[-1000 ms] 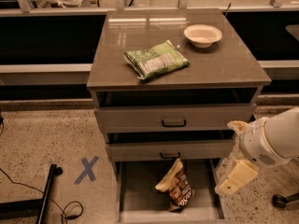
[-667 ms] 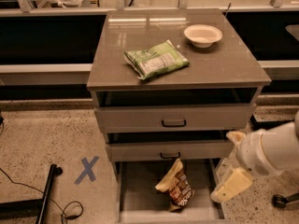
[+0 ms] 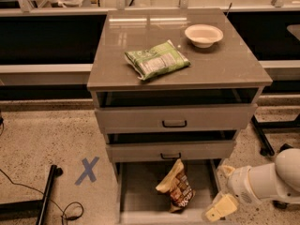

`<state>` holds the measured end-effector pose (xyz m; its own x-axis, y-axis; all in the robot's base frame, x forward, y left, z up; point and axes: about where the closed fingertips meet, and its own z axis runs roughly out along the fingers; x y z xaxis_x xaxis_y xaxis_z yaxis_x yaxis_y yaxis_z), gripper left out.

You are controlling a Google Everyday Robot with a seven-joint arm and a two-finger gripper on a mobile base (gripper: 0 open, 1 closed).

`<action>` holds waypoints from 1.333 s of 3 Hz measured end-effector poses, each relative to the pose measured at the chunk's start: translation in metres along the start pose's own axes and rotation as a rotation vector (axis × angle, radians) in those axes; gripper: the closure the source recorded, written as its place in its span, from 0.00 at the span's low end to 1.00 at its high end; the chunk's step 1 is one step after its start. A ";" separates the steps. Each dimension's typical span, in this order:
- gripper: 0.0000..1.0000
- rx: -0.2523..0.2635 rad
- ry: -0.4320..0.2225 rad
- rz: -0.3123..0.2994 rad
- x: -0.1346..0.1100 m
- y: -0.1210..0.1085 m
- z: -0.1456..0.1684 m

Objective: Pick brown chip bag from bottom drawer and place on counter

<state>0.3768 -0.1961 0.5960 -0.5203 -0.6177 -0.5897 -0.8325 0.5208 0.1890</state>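
Since the brown chip bag (image 3: 177,189) lay ungrasped in the bottom drawer (image 3: 140,191), beside the spread, empty jaws of my gripper (image 3: 219,193), I judged pickup and placement on the counter (image 3: 117,55) undone.

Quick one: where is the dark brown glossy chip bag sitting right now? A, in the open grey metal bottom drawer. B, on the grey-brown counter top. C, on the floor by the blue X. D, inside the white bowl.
A: the dark brown glossy chip bag lies on the floor of the open grey metal bottom drawer. The pincer is low at the drawer's right side, apart from the bag.
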 end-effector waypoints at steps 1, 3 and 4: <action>0.00 -0.025 -0.003 0.013 0.007 0.002 0.011; 0.00 0.047 -0.030 -0.044 0.023 -0.043 0.033; 0.00 0.088 -0.186 -0.153 0.032 -0.104 0.059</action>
<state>0.4577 -0.2351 0.5115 -0.3387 -0.5782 -0.7422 -0.8747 0.4841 0.0221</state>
